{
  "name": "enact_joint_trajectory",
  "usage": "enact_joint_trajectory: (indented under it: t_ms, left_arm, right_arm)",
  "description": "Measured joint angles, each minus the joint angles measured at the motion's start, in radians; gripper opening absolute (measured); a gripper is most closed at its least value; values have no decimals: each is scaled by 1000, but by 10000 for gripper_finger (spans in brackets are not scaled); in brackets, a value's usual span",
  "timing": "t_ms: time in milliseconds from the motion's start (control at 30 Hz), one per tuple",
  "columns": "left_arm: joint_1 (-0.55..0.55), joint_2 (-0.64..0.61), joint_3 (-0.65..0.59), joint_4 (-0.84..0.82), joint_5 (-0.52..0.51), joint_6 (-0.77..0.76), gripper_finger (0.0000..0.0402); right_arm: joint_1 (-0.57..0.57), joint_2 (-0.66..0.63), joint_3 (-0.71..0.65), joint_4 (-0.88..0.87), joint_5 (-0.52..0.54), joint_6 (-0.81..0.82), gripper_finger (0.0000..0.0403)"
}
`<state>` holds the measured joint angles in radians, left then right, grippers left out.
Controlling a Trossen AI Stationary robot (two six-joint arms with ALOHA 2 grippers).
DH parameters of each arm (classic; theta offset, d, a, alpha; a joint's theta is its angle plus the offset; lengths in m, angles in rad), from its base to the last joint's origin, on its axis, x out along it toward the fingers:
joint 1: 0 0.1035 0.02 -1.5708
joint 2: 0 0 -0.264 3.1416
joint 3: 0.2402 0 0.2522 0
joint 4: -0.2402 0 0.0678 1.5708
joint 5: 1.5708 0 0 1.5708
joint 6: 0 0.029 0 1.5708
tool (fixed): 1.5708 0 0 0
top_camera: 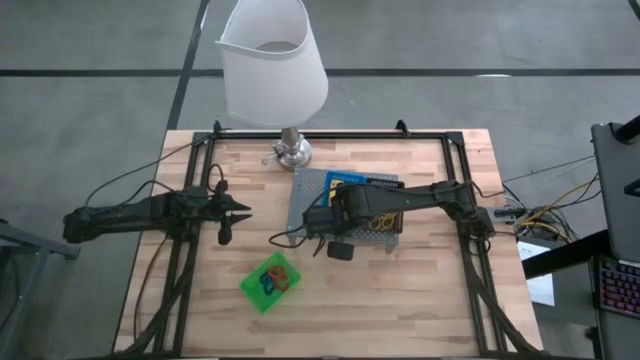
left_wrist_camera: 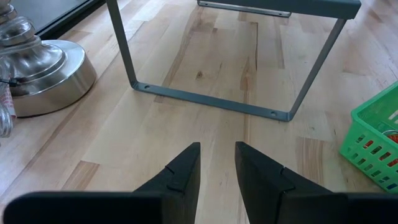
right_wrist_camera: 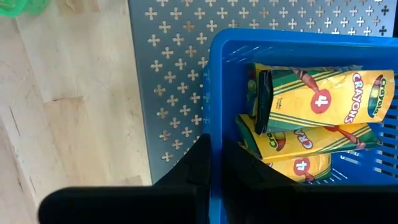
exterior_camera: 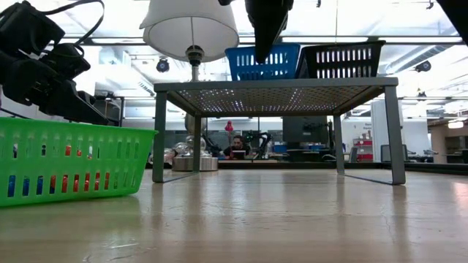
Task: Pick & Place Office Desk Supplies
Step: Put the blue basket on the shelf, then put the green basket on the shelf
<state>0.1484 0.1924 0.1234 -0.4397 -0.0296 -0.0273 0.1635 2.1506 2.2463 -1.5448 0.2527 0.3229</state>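
Right gripper sits over the grey mesh stand at table centre, fingers drawn together on the near wall of the blue bin; one finger outside, one inside the rim. Whether the wall is truly pinched cannot be told for sure, but the fingers flank it closely. Inside the bin: yellow crayon packs, several stacked, labels showing "CRAYONS".

High view: blue bin on the stand, toward 12 o'clock of the right gripper. A black bin stands beside the blue bin on the stand top, seen in the low view.

Green bin on the bare wood at 7 to 8 o'clock from the stand, holding small red and blue loops and orange bits.

Left gripper hovers at 9 o'clock of the stand, well apart from it, fingers slightly parted, holding nothing.

White-shaded lamp at 12 o'clock of the table, its metal base near the stand's leg.
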Motion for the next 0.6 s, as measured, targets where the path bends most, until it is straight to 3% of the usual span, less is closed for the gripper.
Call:
enact_joint_trajectory:
  t_ms: [600]
  left_arm:
    - [0,0,0,0,0,0,106]
  right_arm:
    - [0,0,0,13,0,23,143]
